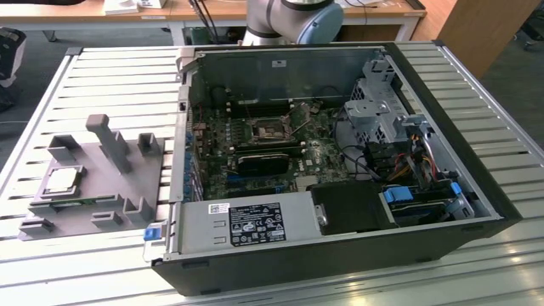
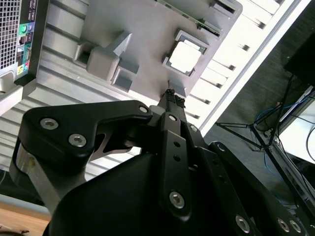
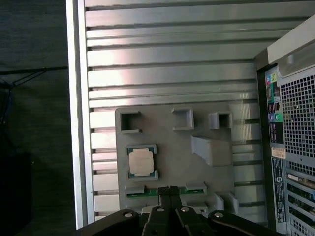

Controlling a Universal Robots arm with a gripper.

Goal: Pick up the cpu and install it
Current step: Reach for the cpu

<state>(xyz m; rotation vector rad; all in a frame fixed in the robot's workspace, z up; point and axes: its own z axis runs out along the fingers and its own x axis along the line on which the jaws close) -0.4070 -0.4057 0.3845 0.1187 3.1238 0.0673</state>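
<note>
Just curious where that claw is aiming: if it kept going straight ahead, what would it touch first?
Probably the grey tray, at its edge beside the chip, not the chip itself. In the first wrist view the gripper sits just off the chip, though depth is hard to judge.

Cpu [image 1: 64,180]: small flat sq. chip w/ silver-grey metal top, thin darker rim. Lies flat, top up, seated in a sq. recess of the grey tray [image 1: 100,189], at the exterior view's left, mid-height.
</note>
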